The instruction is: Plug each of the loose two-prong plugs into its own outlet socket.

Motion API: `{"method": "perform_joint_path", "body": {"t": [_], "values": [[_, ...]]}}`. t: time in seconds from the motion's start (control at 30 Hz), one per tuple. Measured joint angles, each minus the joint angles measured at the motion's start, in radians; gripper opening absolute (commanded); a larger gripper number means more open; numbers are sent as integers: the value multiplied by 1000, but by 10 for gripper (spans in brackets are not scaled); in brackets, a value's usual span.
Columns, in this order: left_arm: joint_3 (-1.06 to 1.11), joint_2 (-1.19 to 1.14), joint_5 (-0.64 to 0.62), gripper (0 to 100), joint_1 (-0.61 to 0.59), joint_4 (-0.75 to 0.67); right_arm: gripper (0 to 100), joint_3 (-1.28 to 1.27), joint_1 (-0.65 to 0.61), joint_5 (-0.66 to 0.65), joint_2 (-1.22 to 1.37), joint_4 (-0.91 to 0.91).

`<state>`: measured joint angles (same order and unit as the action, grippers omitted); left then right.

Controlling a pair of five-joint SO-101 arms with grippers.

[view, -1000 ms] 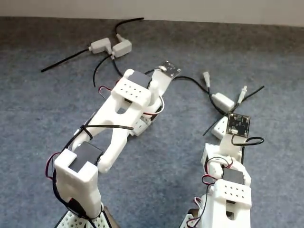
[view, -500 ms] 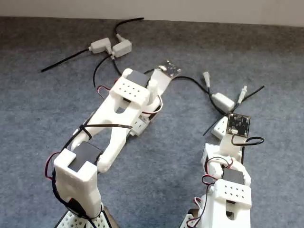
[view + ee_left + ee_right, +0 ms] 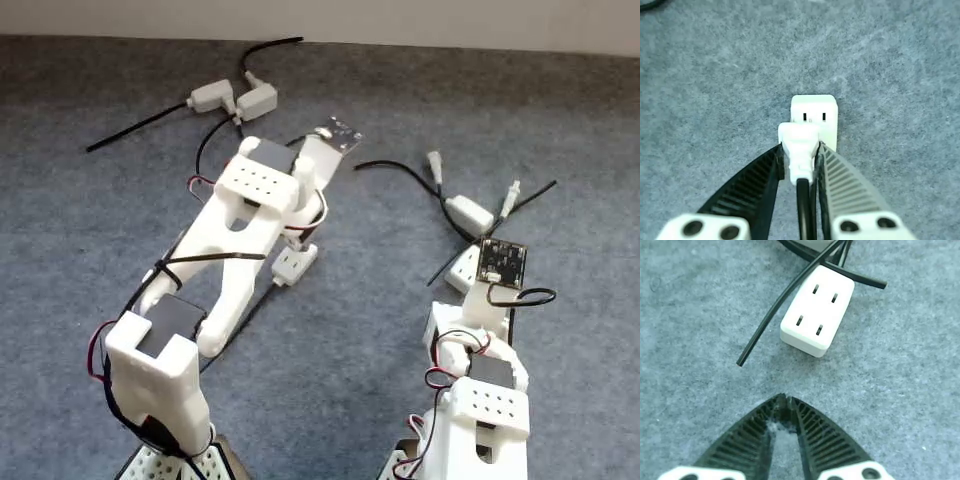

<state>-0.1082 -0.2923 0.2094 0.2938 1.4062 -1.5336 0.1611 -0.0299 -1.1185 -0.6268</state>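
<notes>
- The four-slot outlet block (image 3: 817, 310) is taken as the landmark: white, laid flat on the grey carpet (image 3: 900, 390), with black cords (image 3: 775, 315) crossed over its far end.
- The right gripper (image 3: 786, 402) is held just short of the block, not touching it. Its claw is pressed together and nothing is gripped.
- The left gripper (image 3: 800, 150) is found well apart from the block, on the left arm's side. Its claw is clamped on a white two-prong plug (image 3: 799, 136).
- That plug is set against a smaller white outlet socket (image 3: 813, 107), where two slots are left uncovered. Whether the prongs are seated cannot be told.
- A loose white plug (image 3: 470, 212) is laid just beyond the block.
</notes>
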Motion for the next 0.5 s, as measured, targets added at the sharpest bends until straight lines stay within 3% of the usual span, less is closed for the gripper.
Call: {"method": "perform_joint_path", "body": {"t": [0.5], "values": [[-2,-2,32,5,55,17,9,0,0,0,0,0]]}}
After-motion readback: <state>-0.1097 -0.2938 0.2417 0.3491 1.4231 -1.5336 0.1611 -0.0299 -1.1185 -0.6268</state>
